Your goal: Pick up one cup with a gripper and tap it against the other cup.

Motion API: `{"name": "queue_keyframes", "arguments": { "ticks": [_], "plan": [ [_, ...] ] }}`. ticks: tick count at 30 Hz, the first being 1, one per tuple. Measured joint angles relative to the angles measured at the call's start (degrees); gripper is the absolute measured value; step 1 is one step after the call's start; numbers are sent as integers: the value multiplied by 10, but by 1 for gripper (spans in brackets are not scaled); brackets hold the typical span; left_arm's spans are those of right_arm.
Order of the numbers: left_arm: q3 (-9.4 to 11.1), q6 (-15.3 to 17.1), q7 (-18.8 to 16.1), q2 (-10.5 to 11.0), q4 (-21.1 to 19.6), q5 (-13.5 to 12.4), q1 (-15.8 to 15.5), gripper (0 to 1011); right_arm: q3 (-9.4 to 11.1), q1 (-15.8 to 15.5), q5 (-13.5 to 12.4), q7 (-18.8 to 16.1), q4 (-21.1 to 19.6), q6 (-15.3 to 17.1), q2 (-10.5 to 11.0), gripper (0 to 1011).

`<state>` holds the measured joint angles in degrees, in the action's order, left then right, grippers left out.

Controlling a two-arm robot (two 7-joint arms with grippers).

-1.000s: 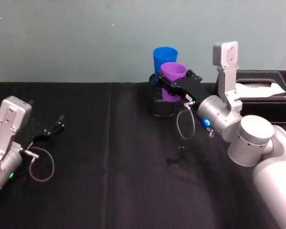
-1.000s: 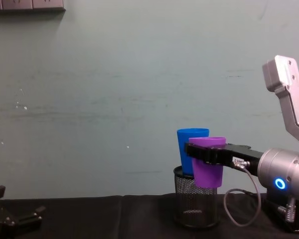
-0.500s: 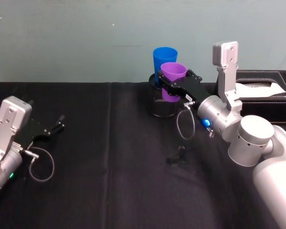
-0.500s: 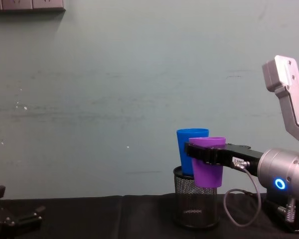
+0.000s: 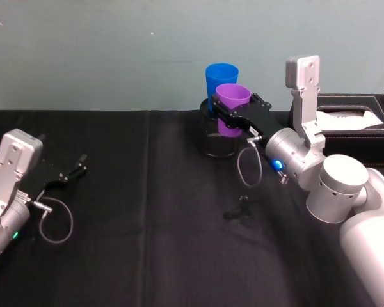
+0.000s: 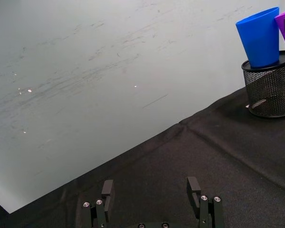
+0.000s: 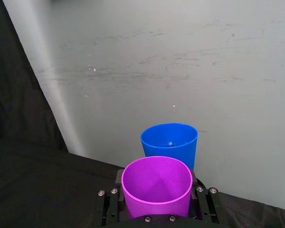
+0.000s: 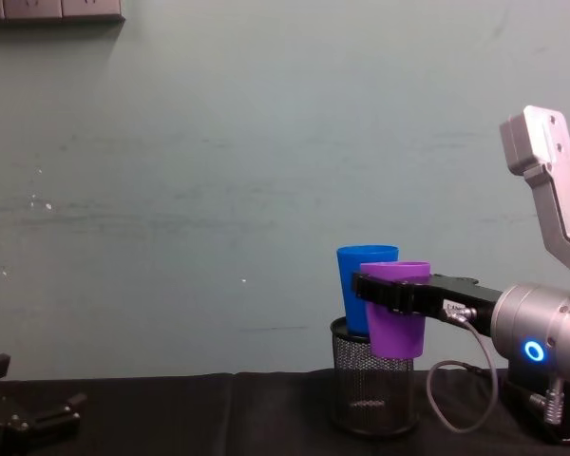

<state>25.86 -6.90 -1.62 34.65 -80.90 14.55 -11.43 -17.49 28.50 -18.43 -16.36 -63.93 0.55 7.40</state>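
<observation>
Over at the back of the black-draped table (image 5: 147, 224), close to the pale green wall, the right gripper (image 5: 235, 110) reaches out from the silver-grey arm with its blue ring light glowing. Its black flat fingers (image 7: 204, 207) are clamped on either side of the purple cup (image 5: 233, 96), gripping it just under the rim. The cup is upright, mouth up, and hangs in the air with nothing under it. From the chest camera its base sits a little below the rim of the black wire-mesh pen holder (image 8: 370, 389), on the side nearer the robot.

Standing on top of that holder is the blue cup (image 5: 221, 73), also upright, its top a bit higher than the purple one. The two cups are right up against each other, the purple one just in front of the blue. From where I look, I can't say whether their walls actually touch.

Far off on the left side of the table, well apart from the cups, the left gripper (image 6: 152, 190) hangs low over the cloth. Its two fingers are spread, with only bare cloth between them.

Nearer the robot, a small black clamp (image 5: 243, 208) lies on the cloth below the right arm's looping cable. A dark tissue box (image 5: 352, 121) sits at the back on the right, behind that arm
</observation>
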Motion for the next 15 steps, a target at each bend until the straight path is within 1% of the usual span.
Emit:
{"name": "queue_keyframes", "arguments": {
  "ticks": [15],
  "plan": [
    [0, 0, 0, 0, 0, 0, 0, 1000, 0, 0, 0, 0, 0, 0, 0, 735]
  ]
}}
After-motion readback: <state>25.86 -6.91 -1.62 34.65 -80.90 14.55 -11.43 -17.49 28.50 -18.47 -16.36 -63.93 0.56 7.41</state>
